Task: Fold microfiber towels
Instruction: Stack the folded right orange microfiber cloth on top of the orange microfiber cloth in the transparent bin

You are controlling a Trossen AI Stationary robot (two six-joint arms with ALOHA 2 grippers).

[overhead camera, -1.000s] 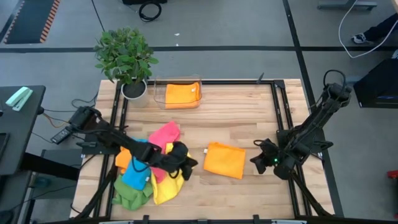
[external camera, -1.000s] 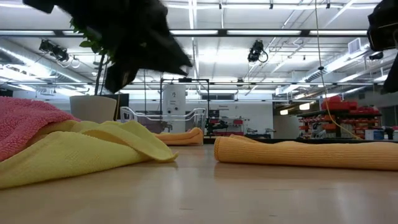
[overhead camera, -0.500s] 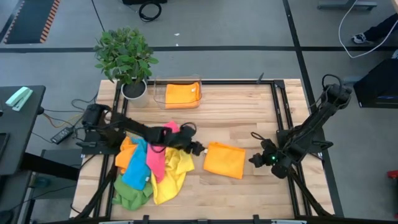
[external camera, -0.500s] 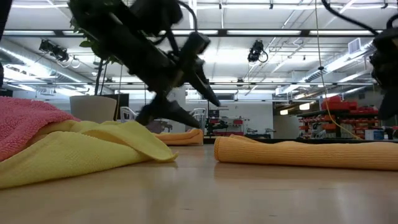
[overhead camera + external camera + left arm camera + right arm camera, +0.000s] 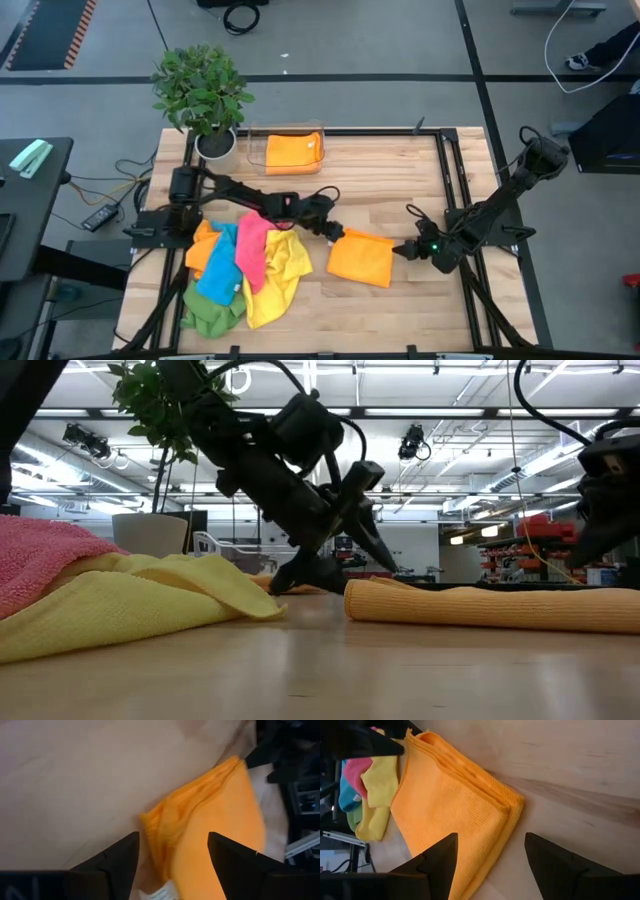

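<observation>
You had both hands spread apart and empty, the left hand [image 5: 333, 229] and right hand [image 5: 408, 249] flanking the folded orange towel [image 5: 361, 257] at lower centre of the counter [image 5: 400, 180]; soft, light and limp, it was best pinched at its layered corners.

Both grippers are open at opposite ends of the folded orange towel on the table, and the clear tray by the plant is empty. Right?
Not quite: the tray is not empty; the high view shows another orange towel in it. The rest holds: left gripper and right gripper are open at opposite ends of the folded orange towel.
</observation>
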